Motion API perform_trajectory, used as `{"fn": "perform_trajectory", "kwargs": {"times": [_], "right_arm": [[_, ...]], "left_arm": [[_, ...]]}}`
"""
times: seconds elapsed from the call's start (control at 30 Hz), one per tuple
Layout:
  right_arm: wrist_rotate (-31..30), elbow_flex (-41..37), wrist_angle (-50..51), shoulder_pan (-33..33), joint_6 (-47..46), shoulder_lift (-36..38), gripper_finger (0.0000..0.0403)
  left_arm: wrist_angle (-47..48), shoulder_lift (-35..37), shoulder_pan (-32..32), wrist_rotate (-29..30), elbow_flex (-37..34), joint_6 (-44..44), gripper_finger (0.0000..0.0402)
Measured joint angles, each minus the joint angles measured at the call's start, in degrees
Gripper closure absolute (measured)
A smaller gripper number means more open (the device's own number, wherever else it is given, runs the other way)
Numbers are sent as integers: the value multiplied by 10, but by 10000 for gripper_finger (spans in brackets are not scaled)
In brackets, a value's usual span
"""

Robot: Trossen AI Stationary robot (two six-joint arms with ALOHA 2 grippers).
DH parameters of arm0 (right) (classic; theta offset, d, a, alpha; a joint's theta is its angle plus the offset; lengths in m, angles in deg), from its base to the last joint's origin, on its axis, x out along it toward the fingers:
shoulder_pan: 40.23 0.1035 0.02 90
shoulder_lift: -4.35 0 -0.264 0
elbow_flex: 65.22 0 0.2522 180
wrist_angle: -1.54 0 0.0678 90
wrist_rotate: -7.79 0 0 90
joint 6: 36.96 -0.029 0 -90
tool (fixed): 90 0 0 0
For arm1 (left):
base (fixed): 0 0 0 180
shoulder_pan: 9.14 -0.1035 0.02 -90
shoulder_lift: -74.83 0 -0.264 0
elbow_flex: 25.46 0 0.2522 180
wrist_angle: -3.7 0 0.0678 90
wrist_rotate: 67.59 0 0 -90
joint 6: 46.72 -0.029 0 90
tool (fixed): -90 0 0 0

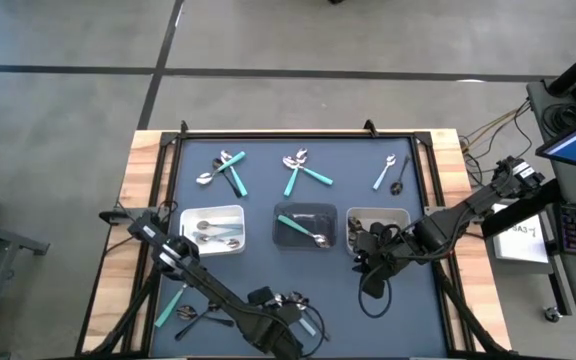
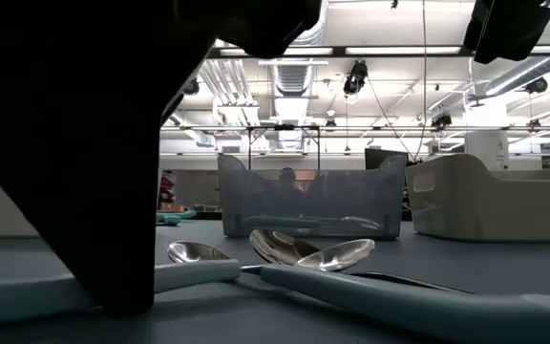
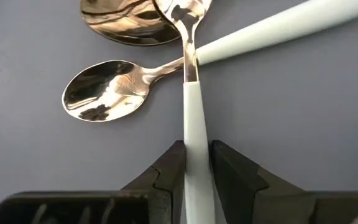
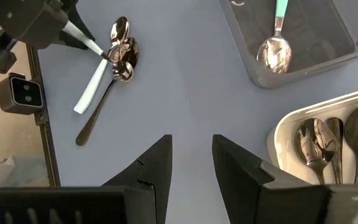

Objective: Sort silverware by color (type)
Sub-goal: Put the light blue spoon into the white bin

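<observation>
A: What is seen along the left side of the desk [image 1: 148, 150]?

B: A teal-handled piece [image 1: 169, 303] is seen by the left edge. The left tool [image 3: 196, 163] is placed low at the near edge, and its fingers [image 3: 169, 168] are pressed on both sides of a pale teal spoon handle [image 3: 192, 134] lying on the mat among silver spoons [image 3: 104, 98].

A: And the middle?

B: Three trays are lined up across it: a white tray [image 1: 213, 229] with silver pieces, a grey tray [image 1: 306, 225] with a teal-handled spoon [image 4: 275, 38], and a third tray [image 1: 376, 228] on the right. Mixed heaps [image 1: 225, 168] [image 1: 301, 168] are left near the far edge.

A: The right side?

B: The right tool [image 4: 191, 163] is held over the mat beside the third tray; its fingers [image 4: 156, 163] are spread with nothing between them. Two more pieces [image 1: 390, 173] are left towards the far right corner.
</observation>
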Motion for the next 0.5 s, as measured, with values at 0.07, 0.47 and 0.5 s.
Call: {"fn": "perform_trajectory", "kwargs": {"times": [0.07,0.47,0.5], "right_arm": [[0,0,0,0,0,0,296],[0,-7,-1,0,0,0,296],[0,-9,-1,0,0,0,296]], "left_arm": [[1,0,-2,-2,0,1,338],[-14,0,-7,-30,-4,7,354],[-15,0,-8,-34,-4,9,362]]}}
